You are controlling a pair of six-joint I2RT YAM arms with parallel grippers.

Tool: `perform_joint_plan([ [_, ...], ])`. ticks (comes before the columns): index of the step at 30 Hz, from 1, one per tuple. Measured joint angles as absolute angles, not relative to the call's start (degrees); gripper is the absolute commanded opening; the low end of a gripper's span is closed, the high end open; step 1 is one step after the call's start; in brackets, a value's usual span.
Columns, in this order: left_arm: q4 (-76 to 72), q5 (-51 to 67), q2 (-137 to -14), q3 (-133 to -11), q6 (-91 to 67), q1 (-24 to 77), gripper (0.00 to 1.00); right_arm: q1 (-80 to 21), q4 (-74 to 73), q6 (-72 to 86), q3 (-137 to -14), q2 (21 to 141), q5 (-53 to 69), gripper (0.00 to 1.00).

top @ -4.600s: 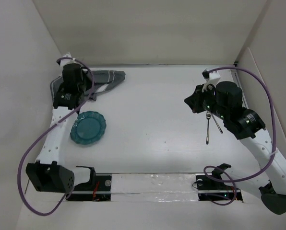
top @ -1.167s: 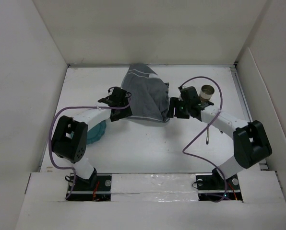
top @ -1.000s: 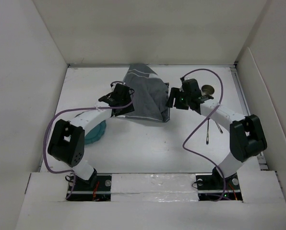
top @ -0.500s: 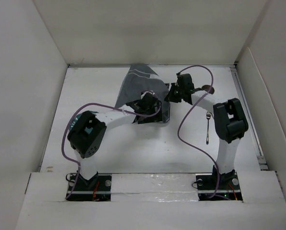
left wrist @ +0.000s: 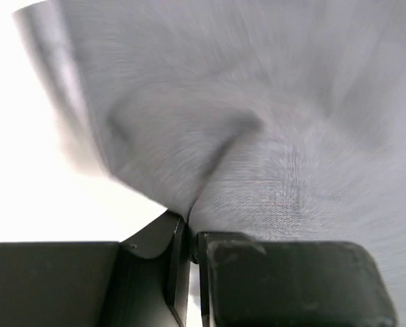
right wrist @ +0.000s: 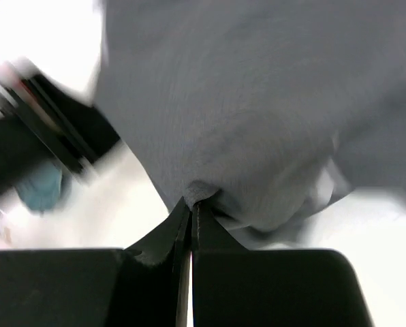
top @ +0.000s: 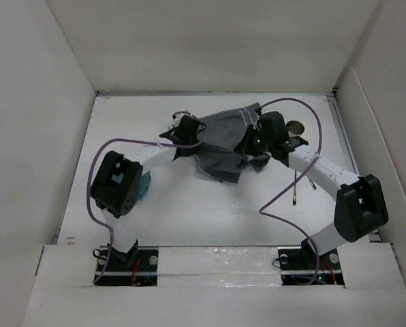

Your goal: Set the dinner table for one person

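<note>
Dinner table (top: 210, 211): white surface filling the top view; arm bases at its 6 o'clock edge.
Cloth mat (top: 223, 143): dark grey, bunched and creased, lay toward 12 o'clock of the table centre, between the two grippers; a pale stripe showed near its 3 o'clock edge.
Left gripper (top: 187, 133): at the mat's 9 o'clock edge, clenched on a fold of the mat; in the wrist view its fingers (left wrist: 285, 279) met with grey fabric pinched between them.
Right gripper (top: 253, 143): at the mat's 3 o'clock edge, also clamped on the mat; wrist view showed the fingers (right wrist: 271, 286) pressed together on a tuck of cloth.
Plate (top: 144, 185): teal, at 8 o'clock of the mat, mostly hidden behind the left arm.
Fork (top: 295, 187): flat on the table at 4 o'clock of the mat, partly under the right arm.
Cup (top: 295, 127): at 3 o'clock of the mat, just beyond the right gripper.
Wrist views: blurred.
</note>
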State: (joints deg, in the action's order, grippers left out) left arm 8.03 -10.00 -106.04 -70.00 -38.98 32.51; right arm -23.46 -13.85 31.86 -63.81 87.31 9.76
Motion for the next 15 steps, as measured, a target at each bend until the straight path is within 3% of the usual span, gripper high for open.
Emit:
perform_joint_plan([
  [3,8.9,-8.3,-104.1,-74.1,-36.4,28.6,0.00,-25.3,-15.0,31.8,-63.3,87.1,11.0,0.00],
  [5,10.4,-7.7,-104.1,-78.1,-34.5,27.7,0.11,-25.7,-14.6,31.6,-63.5,86.8,11.3,0.07],
  [6,11.4,-8.1,-104.2,-80.0,-33.4,27.6,0.17,-25.7,-15.0,31.2,-64.0,86.7,11.3,0.28],
  [7,12.8,-9.2,-104.6,-82.1,-32.6,27.2,0.30,-25.6,-16.2,30.6,-64.2,86.4,11.3,0.39],
  [9,14.9,-12.0,-106.1,-86.8,-30.9,25.5,0.43,-25.6,-19.6,29.4,-64.2,85.5,11.1,0.61],
  [10,15.3,-13.3,-106.7,-88.4,-30.4,24.4,0.54,-25.5,-21.4,28.9,-64.2,85.1,10.9,0.64],
  [14,16.5,-17.4,-105.8,-87.9,-28.9,21.1,0.59,-25.5,-25.6,27.6,-62.7,81.5,10.4,0.66],
  [15,17.0,-18.3,-104.8,-86.4,-28.8,20.8,0.56,-25.4,-26.1,27.3,-61.7,79.8,10.0,0.47],
])
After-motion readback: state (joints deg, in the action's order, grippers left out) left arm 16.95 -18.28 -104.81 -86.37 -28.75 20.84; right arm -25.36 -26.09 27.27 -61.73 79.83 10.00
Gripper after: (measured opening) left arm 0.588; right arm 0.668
